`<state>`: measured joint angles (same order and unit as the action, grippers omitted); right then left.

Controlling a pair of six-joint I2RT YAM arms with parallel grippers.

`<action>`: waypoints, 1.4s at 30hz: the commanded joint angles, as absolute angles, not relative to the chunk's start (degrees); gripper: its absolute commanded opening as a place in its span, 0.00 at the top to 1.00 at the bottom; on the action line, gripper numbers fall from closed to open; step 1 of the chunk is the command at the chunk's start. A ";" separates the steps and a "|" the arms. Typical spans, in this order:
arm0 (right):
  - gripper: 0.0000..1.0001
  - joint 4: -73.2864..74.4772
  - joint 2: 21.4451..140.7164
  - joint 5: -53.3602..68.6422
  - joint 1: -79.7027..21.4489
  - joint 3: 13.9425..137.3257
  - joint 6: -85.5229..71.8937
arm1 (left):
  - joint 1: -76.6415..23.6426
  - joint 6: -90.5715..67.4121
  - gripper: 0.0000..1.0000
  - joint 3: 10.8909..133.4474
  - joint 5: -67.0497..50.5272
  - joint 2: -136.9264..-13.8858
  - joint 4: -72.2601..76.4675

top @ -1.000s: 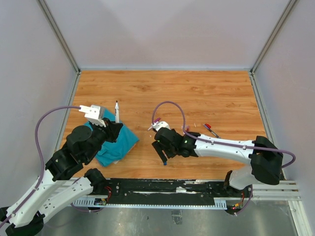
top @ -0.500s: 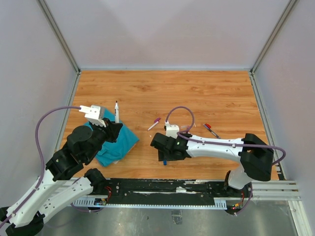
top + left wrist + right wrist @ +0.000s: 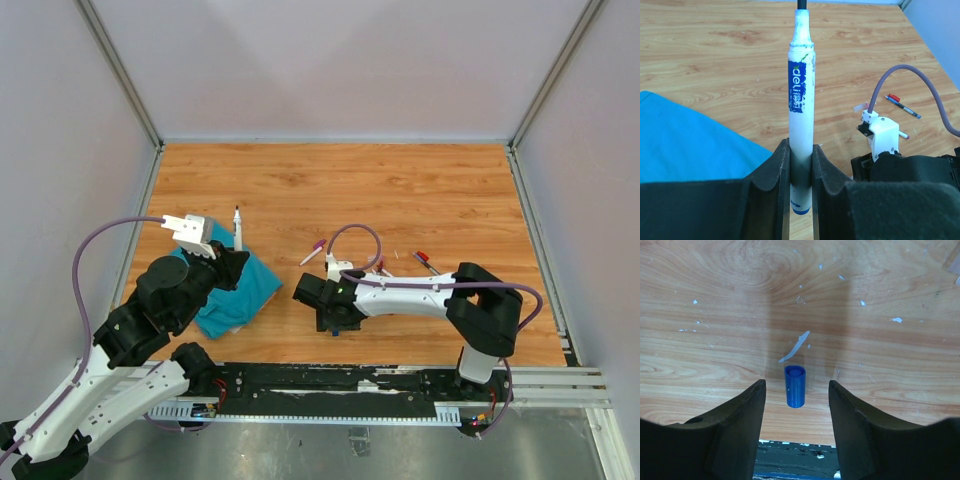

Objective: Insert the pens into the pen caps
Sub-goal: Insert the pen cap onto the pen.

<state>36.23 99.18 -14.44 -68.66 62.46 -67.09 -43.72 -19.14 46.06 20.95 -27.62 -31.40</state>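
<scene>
My left gripper (image 3: 231, 260) is shut on a white pen (image 3: 237, 227) with a blue label and holds it upright over the teal cloth; in the left wrist view the pen (image 3: 801, 90) stands between the closed pads (image 3: 778, 172). My right gripper (image 3: 327, 318) is open, pointing down near the table's front edge. In the right wrist view a small blue cap (image 3: 795, 386) lies on the wood between its two fingers (image 3: 742, 415), untouched. The blue cap (image 3: 334, 329) just shows in the top view. A pink-tipped pen (image 3: 313, 251) and a red-capped pen (image 3: 430, 264) lie on the table.
A teal cloth (image 3: 243, 288) lies at the front left under the left arm. The black rail (image 3: 380, 385) runs along the near edge, just below the blue cap. The right arm's purple cable (image 3: 352, 240) loops above its wrist. Grey walls bound the wooden table (image 3: 420, 190).
The right arm has folded inward, its elbow swinging left and its gripper coming down over the blue cap. The pink-tipped pen has stayed in view. The left arm has not moved.
</scene>
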 commanded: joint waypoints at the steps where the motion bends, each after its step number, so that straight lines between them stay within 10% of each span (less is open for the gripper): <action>1: 0.48 36.50 100.33 -13.32 -70.31 63.79 -67.23 | -43.59 -18.44 1.00 45.79 21.02 -27.16 -29.80; 21: 0.72 35.64 103.32 -12.36 -68.92 62.46 -65.00 | -43.59 -18.45 1.00 45.72 20.92 -26.81 -29.71; 31: 0.99 29.23 99.04 -11.83 -68.69 56.92 -55.44 | -43.59 -18.22 0.99 45.62 19.99 -28.33 -29.49; 42: 0.99 18.19 81.24 -6.59 -68.69 47.98 -30.66 | -43.59 -17.89 1.00 45.53 15.83 -33.65 -28.36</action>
<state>23.79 87.77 -9.02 -68.58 50.37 -42.46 -43.72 -19.09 45.76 18.79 -31.66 -30.81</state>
